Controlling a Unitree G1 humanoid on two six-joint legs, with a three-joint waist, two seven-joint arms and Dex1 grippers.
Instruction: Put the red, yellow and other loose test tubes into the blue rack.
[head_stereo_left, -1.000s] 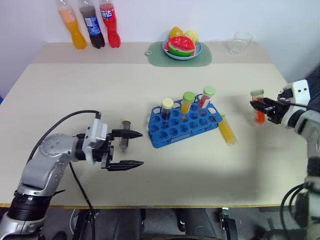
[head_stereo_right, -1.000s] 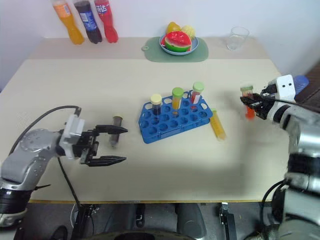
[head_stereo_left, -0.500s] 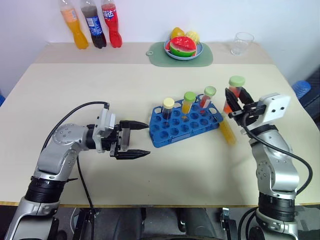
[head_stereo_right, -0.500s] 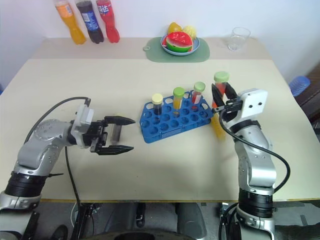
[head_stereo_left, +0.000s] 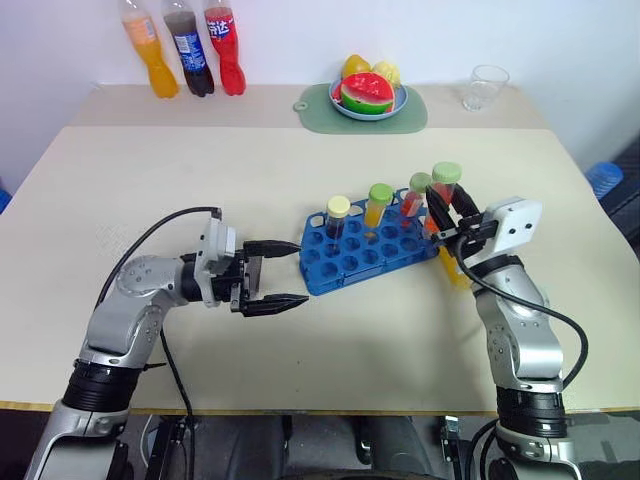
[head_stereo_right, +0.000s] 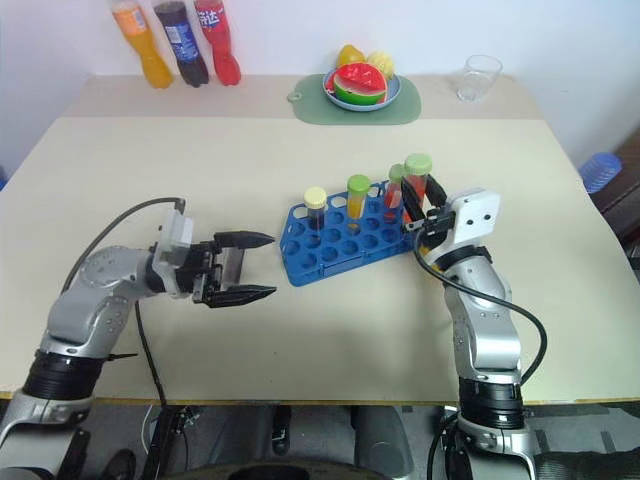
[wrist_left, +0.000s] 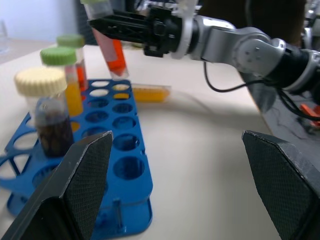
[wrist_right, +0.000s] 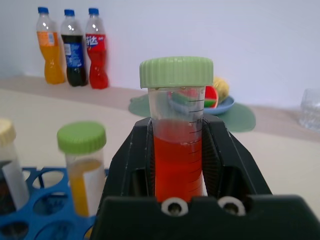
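Observation:
The blue rack (head_stereo_left: 352, 262) stands mid-table with three capped tubes upright in its back row. My right gripper (head_stereo_left: 446, 207) is shut on a green-capped tube of red liquid (wrist_right: 176, 150), held upright just over the rack's right end. A yellow tube (wrist_left: 148, 92) lies flat on the table right of the rack, partly behind that gripper. My left gripper (head_stereo_left: 301, 272) hangs open, level with the table, its fingertips at the rack's left end. A small dark-capped tube (head_stereo_right: 232, 267) lies flat on the table beneath its fingers, partly hidden.
Three drink bottles (head_stereo_left: 185, 50) line the back left. A plate of fruit (head_stereo_left: 367, 92) on a green mat sits at the back centre, and a clear glass (head_stereo_left: 485, 86) at the back right. Bare tabletop lies in front of the rack.
My right gripper has swung in from the table's right side to the rack's right end, carrying the red tube. The left gripper has edged slightly toward the rack, still open.

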